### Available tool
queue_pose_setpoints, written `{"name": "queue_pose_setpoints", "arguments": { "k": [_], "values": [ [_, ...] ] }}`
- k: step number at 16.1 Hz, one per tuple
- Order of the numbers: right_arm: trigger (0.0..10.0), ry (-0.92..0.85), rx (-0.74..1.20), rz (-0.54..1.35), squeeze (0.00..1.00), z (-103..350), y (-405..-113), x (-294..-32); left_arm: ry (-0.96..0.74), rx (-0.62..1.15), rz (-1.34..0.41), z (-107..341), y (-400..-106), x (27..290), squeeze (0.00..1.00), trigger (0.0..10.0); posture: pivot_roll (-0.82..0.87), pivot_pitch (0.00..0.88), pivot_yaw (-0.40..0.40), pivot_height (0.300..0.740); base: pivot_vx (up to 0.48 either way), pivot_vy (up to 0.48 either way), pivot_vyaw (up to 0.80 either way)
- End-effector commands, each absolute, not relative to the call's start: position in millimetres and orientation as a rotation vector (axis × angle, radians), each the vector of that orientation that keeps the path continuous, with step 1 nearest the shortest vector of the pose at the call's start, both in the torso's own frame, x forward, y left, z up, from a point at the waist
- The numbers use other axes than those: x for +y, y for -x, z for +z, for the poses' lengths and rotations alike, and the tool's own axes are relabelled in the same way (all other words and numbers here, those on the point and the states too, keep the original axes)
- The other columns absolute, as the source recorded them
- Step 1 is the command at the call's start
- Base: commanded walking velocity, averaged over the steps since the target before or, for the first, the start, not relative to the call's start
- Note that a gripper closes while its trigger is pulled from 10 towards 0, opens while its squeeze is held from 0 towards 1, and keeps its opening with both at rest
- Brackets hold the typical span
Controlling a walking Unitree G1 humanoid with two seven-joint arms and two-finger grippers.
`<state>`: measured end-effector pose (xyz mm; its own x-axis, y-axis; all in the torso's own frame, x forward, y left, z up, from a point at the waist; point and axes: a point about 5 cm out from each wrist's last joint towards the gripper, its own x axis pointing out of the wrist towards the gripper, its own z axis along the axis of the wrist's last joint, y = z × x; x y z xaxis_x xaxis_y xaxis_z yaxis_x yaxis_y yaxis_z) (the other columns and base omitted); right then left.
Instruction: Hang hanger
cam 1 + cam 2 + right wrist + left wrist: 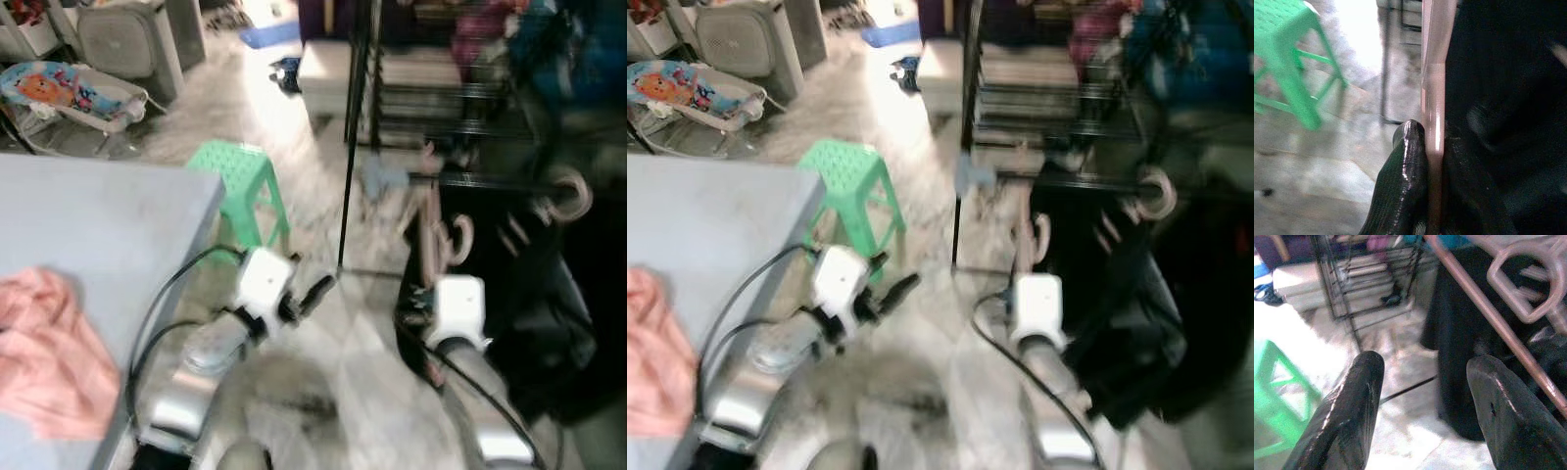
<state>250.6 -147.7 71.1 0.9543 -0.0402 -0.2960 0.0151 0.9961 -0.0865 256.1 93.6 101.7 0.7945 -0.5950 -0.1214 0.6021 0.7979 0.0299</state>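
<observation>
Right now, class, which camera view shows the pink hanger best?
The left wrist view: the hanger shows its long bar and hook opening. The right wrist view shows just a strip clamped between the right gripper fingers. Both eye views show it blurred against the black garment.

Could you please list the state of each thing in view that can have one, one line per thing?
Left gripper: open, holding nothing, raised over the floor.
Right gripper: fingers shut on the pink hanger.
Pink hanger: clamped in the right gripper, with nothing on it, not yet on the rack.
Black garment: draped, hanging from the rack.
Pink cloth: crumpled on the grey table.
Green stool: upright on the floor.
</observation>
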Motion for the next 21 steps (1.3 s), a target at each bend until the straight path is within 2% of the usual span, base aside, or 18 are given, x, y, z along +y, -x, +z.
{"name": "queue_pose_setpoints", "arguments": {
  "k": [1,7,13,21],
  "values": [
    [10.0,0.103,0.32,-0.053,0.0,68,-248,-158,-0.052,0.082,-0.669,106,-255,84,0.0,10.0,0.01,0.033,0.019,0.74,0.0,0.0,0.0],
    [10.0,0.11,0.333,0.088,0.0,72,-280,-143,-0.03,0.08,-0.489,101,-262,100,0.0,10.0,0.03,0.024,0.0,0.74,0.0,0.0,0.0],
    [10.0,0.07,0.417,0.22,0.0,74,-317,-116,-0.047,0.075,-0.446,101,-262,106,0.0,10.0,0.05,0.032,-0.008,0.74,0.0,0.0,0.0],
    [10.0,-0.077,0.624,0.141,0.0,62,-352,-130,-0.074,0.093,-0.432,99,-254,112,0.0,10.0,0.1,0.054,-0.032,0.74,0.0,0.0,0.0]
  ]
}}
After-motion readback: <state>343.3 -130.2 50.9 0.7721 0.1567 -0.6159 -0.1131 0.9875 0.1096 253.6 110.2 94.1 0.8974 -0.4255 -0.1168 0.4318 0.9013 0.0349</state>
